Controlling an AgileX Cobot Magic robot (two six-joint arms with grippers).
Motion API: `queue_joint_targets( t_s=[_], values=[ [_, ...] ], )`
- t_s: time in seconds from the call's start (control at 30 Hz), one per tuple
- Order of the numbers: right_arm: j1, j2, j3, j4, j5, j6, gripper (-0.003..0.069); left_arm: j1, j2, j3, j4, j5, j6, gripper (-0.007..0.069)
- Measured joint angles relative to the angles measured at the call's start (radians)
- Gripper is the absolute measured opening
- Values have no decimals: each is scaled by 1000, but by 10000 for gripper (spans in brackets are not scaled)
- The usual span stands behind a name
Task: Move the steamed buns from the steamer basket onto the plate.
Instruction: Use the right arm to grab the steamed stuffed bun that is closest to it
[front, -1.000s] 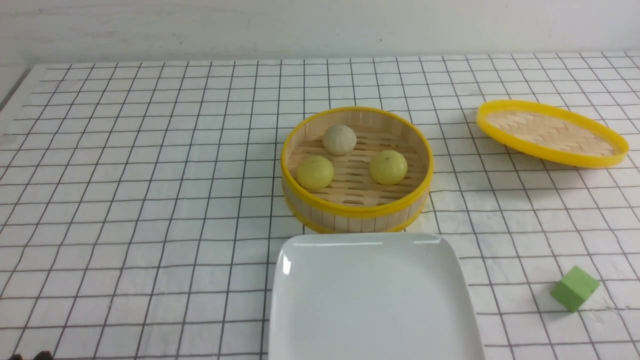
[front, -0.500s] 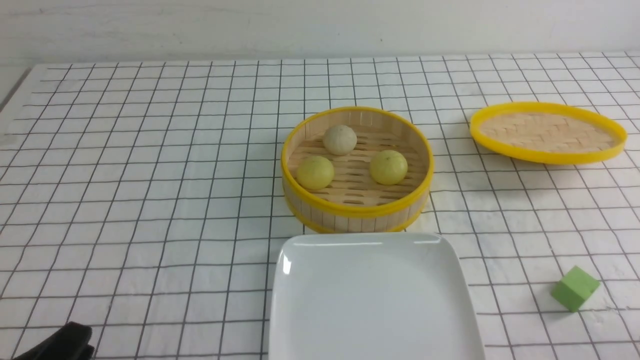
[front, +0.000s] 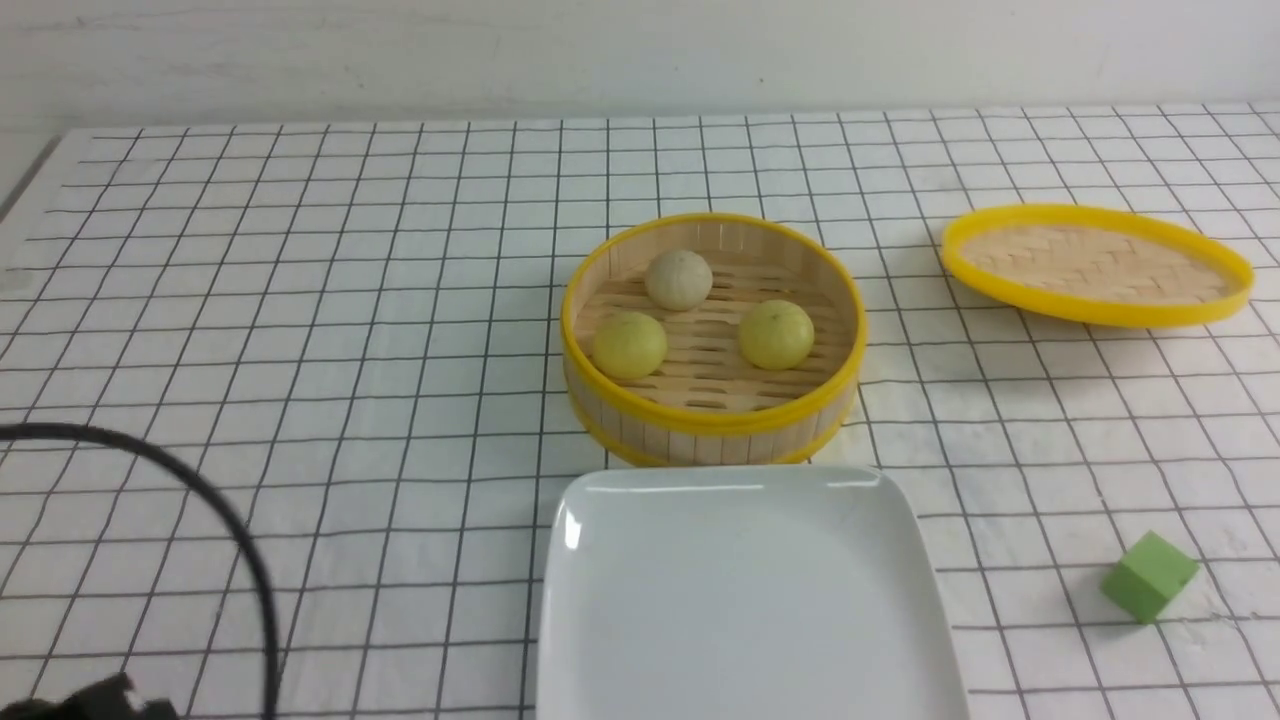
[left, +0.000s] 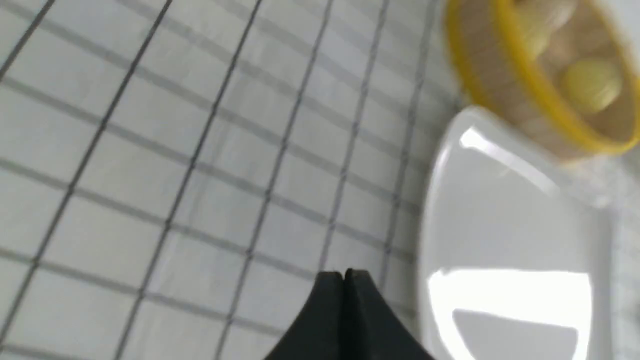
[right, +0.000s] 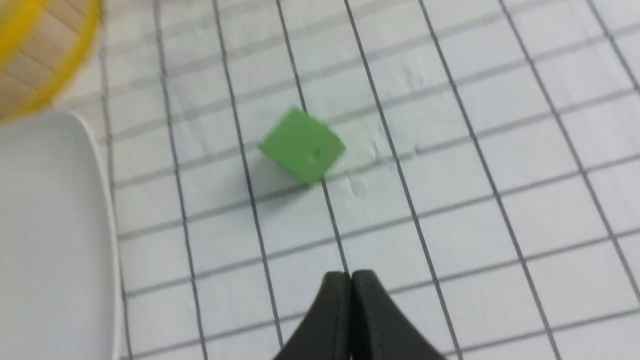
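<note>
Buns, three (front: 679, 280), in one basket (front: 712, 428); both end effectors (left: 344, 276) (right: 350, 276) closed.

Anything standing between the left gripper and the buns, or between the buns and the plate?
Only the steamer basket's wall, ringing the buns on the plate side. Nothing else visible blocks the left gripper.

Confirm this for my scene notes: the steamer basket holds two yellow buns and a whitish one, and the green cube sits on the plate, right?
Not quite: the front view shows the green cube on the table, right of the plate.
</note>
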Motion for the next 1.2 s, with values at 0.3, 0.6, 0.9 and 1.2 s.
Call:
queue_joint_targets(
  t_s=[0.3,0.6,0.9,1.2],
  values=[
    [13,564,-236,562,-2,-627,129,0,299,-65,10,44,152,6],
    [181,1002,-672,641,70,-782,227,0,411,-65,-16,-28,187,103],
    [300,1303,-1175,233,94,-492,330,0,413,-65,-23,-39,188,256],
    [311,1500,-1363,86,72,-383,355,0,413,-65,-24,-56,188,282]
  ],
)
